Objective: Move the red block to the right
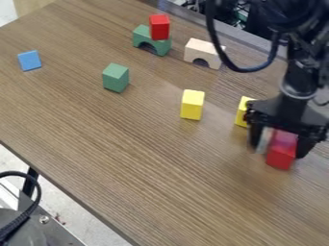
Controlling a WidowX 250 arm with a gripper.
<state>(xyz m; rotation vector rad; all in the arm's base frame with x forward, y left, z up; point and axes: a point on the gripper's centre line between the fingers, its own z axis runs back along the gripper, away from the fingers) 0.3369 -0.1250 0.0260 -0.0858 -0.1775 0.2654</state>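
The gripper (pixel 280 144) hangs low over the right part of the table, straight down from the arm. Directly beneath it is a red block (pixel 281 157), its upper part partly covered by the gripper and its lower front face exposed. Whether the gripper holds this block cannot be told. A second red block (pixel 159 27) stands on top of a green arch block (pixel 142 36) near the table's far edge.
A yellow block (pixel 241 113) stands close to the gripper's left, partly covered by it. Another yellow block (pixel 192 104) is mid-table, with a green block (pixel 116 78) farther left. A cream arch (pixel 202 52) stands toward the back, and a blue block (pixel 30 60) lies far left.
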